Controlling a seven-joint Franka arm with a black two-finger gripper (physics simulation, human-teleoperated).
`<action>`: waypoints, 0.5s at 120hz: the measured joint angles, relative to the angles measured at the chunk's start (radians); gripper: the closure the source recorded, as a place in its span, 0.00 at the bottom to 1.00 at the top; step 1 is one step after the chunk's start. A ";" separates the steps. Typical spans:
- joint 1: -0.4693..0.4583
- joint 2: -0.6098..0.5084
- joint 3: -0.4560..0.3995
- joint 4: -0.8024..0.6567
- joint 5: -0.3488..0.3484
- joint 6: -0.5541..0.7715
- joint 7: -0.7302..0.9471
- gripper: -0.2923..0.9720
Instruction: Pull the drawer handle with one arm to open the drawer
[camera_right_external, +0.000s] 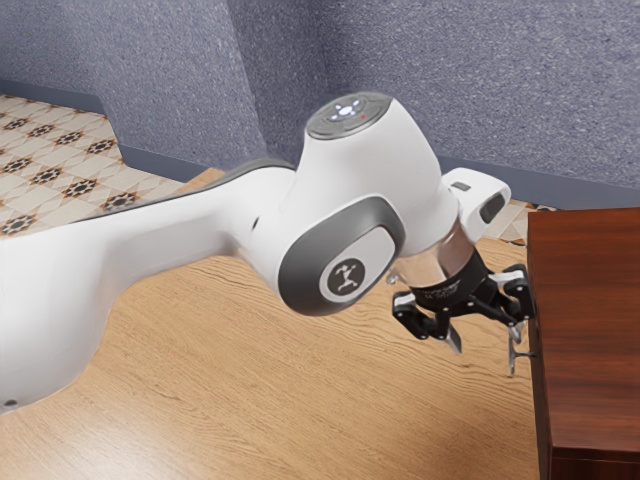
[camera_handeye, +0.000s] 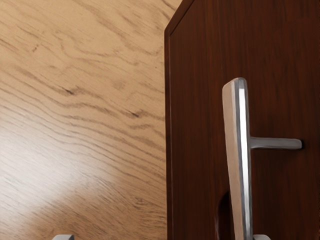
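Note:
A dark brown wooden drawer cabinet (camera_right_external: 590, 340) stands at the exterior view's right. Its front face (camera_handeye: 200, 100) carries a slim metal bar handle (camera_handeye: 236, 150), held off the wood by a short post (camera_handeye: 277, 144). In the exterior view the handle (camera_right_external: 514, 358) shows as a thin silver piece against the cabinet's near edge. My black gripper (camera_right_external: 485, 342) is open right in front of that face. One fingertip (camera_handeye: 260, 237) lies by the handle bar, the other (camera_handeye: 62, 237) hangs wide of it over the table. Nothing is clamped between them.
The cabinet sits on a light wooden tabletop (camera_right_external: 250, 390). Behind it are a grey-blue wall (camera_right_external: 500, 70) and a patterned tile floor (camera_right_external: 50, 150). My white arm (camera_right_external: 200, 250) stretches across the table from the exterior view's left.

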 joint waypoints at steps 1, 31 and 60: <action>0.000 0.000 0.000 0.000 0.000 0.000 0.000 0.44; 0.004 -0.003 0.000 -0.003 0.000 0.004 -0.003 0.49; 0.012 -0.011 0.000 -0.020 0.002 0.005 -0.005 0.51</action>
